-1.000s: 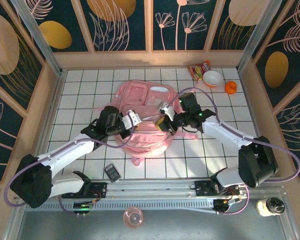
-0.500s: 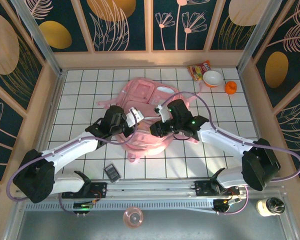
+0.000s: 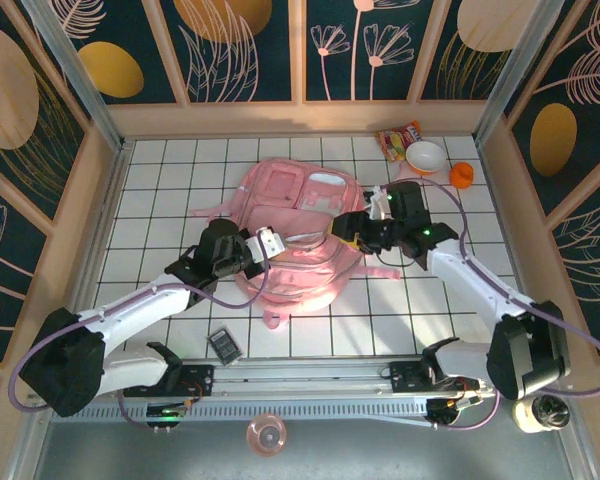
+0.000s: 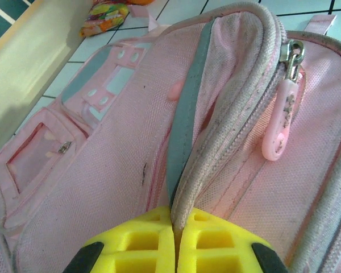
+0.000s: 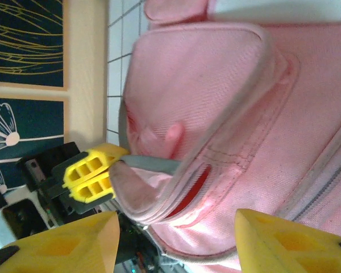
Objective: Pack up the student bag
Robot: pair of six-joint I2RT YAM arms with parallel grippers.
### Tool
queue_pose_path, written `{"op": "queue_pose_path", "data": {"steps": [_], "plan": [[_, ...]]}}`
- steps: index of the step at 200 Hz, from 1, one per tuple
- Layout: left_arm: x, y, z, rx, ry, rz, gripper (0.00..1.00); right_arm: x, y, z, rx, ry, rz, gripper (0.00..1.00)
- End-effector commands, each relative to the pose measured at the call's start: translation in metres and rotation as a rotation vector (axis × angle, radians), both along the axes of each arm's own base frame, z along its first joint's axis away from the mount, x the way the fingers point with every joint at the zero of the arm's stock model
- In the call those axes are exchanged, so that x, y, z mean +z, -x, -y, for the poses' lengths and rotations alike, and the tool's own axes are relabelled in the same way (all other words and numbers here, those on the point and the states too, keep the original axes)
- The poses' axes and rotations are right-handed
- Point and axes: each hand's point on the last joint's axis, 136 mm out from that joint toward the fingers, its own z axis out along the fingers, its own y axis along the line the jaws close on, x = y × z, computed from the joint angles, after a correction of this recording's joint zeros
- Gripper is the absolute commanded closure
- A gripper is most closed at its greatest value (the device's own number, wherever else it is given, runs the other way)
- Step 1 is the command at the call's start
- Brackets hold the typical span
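From above, the student bag (image 3: 298,285), a large soft pink fabric backpack with paler front pockets, lies flat on the white tiled table (image 3: 160,180), stretched between the two pincers. The left pincer (image 3: 265,243) meets its left side and the right pincer (image 3: 348,228) its right.

At the left wrist, the left pincer (image 4: 175,227) is clamped tight on the bag's grey-piped zip rim, which rises straight ahead of its tips. A pale pink rubbery zip pull (image 4: 278,133) dangles to the right of them.

At the right wrist, the right pincer (image 5: 176,219) stands wide with nothing held, and the bag's slack mouth sits just ahead of it. I'd say the job is spreading that mouth: keep the left pinch firm, take the opposite lip and not the pocket, and pull gently so the bag doesn't slide
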Motion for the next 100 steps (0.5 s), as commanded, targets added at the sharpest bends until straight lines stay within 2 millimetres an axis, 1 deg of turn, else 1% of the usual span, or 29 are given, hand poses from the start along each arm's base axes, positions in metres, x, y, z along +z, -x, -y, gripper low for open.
{"op": "queue_pose_path", "data": {"steps": [1, 20, 27, 33, 39, 49, 53, 64, 75, 80, 93, 100], "plan": [[0.045, 0.004, 0.016, -0.103, 0.110, 0.135, 1.00, 0.000, 0.000, -0.014, 0.018, -0.051, -0.099, 0.45], [0.044, 0.005, 0.016, -0.119, 0.103, 0.138, 1.00, -0.001, -0.004, -0.027, 0.030, -0.083, -0.109, 0.46], [0.042, 0.006, 0.017, -0.131, 0.094, 0.139, 1.00, -0.001, -0.004, -0.031, 0.037, -0.096, -0.114, 0.49], [0.040, 0.006, 0.018, -0.139, 0.085, 0.140, 1.00, -0.002, -0.004, -0.036, 0.044, -0.106, -0.122, 0.53], [0.038, 0.007, 0.018, -0.149, 0.075, 0.139, 1.00, -0.002, -0.004, -0.039, 0.053, -0.111, -0.122, 0.62], [0.035, 0.007, 0.019, -0.161, 0.063, 0.135, 1.00, -0.005, -0.002, -0.043, 0.056, -0.104, -0.120, 0.84], [0.035, 0.006, 0.019, -0.160, 0.065, 0.131, 1.00, -0.006, -0.002, -0.043, 0.049, -0.097, -0.124, 0.90], [0.037, 0.002, 0.018, -0.143, 0.088, 0.108, 0.85, -0.009, 0.000, -0.043, 0.026, -0.094, -0.123, 1.00], [0.039, 0.005, 0.019, -0.143, 0.101, 0.067, 0.66, -0.007, 0.001, -0.042, 0.005, -0.115, -0.118, 1.00], [0.041, 0.008, 0.019, -0.147, 0.110, 0.039, 0.60, -0.007, 0.001, -0.041, -0.009, -0.123, -0.116, 1.00], [0.049, 0.018, 0.020, -0.151, 0.158, -0.053, 0.50, -0.003, 0.000, -0.040, -0.044, -0.143, -0.100, 1.00], [0.052, 0.026, 0.021, -0.154, 0.187, -0.114, 0.47, 0.000, -0.001, -0.040, -0.057, -0.152, -0.093, 1.00]]}}
